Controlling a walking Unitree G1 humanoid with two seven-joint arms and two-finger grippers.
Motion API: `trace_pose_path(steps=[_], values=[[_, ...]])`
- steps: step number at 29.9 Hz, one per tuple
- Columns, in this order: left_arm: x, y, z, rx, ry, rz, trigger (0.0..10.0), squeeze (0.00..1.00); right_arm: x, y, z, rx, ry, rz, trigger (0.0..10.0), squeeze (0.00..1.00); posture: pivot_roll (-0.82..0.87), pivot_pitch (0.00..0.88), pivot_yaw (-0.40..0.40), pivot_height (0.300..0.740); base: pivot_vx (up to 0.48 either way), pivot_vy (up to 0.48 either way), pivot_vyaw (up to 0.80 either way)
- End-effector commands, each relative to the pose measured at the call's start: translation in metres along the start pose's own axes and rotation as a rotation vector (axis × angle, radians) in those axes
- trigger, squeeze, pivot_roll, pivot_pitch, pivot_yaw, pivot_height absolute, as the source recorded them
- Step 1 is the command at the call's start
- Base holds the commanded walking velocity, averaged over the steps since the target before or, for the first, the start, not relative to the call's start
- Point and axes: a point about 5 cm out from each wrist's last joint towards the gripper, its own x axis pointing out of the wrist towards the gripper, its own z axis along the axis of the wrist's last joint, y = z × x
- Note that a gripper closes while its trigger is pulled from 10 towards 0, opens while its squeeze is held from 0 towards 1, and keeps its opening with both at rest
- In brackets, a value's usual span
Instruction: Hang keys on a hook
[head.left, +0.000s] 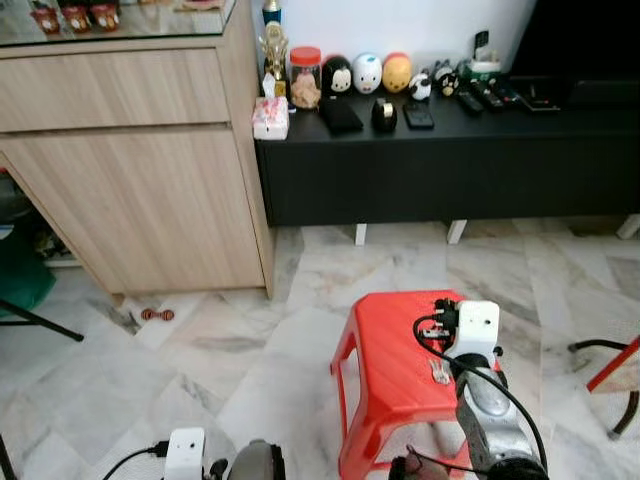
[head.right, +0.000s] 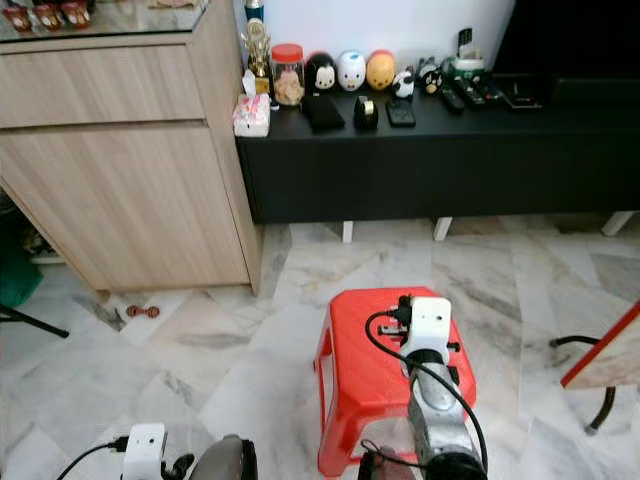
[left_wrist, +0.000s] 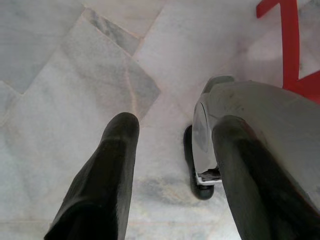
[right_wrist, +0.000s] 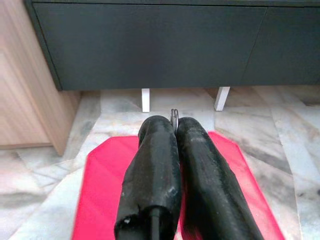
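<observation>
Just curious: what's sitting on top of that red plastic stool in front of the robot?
Above the red plastic stool the right gripper is shut on a metal key ring; small silver keys dangle beneath its wrist. The arm covers part of the seat.

The keys (head.left: 438, 371) are small and silvery, dangling over the red stool, their metal ring (right_wrist: 174, 118) pinched between the closed tips of the right claw (right_wrist: 175, 127), pointing toward twelve o'clock.

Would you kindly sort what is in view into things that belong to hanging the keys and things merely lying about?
Belongs to the job:
- right gripper, jaws shut on the key ring
- key ring
- keys dangling over the red stool

Just lying about:
- red stool
- black console
- round figurines
- jar
- wooden cabinet
- left gripper, idle above the floor
</observation>
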Motion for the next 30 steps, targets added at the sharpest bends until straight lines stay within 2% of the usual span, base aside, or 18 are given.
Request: trace_pose_path(steps=[1,10,15,25,30], values=[[-0.002,-0.002,-0.009,-0.012,0.040,-0.005,10.0,0.00,0.000,-0.001,-0.002,0.001,0.015,-0.006,10.0,0.00,0.08,0.004,0.003,0.642,-0.289,0.000,0.00],[-0.002,-0.002,-0.010,-0.006,0.042,-0.008,10.0,0.00,0.001,-0.001,-0.004,0.005,0.032,-0.010,10.0,0.00,0.09,0.011,0.003,0.642,-0.062,0.000,0.00],[-0.002,-0.002,-0.009,-0.006,0.040,-0.008,10.0,0.00,0.000,-0.001,-0.004,0.041,0.021,0.002,10.0,0.00,0.09,0.028,0.001,0.642,0.000,0.000,0.00],[-0.002,-0.002,-0.008,-0.010,0.034,-0.001,10.0,0.00,0.001,-0.003,-0.003,0.048,0.032,-0.010,10.0,0.00,0.10,0.042,-0.001,0.702,0.000,0.000,0.00],[0.000,0.000,0.000,-0.003,-0.015,0.011,10.0,0.00,0.002,-0.003,-0.001,0.054,0.029,-0.008,10.0,0.00,0.10,0.047,-0.002,0.727,0.000,0.000,0.00]])
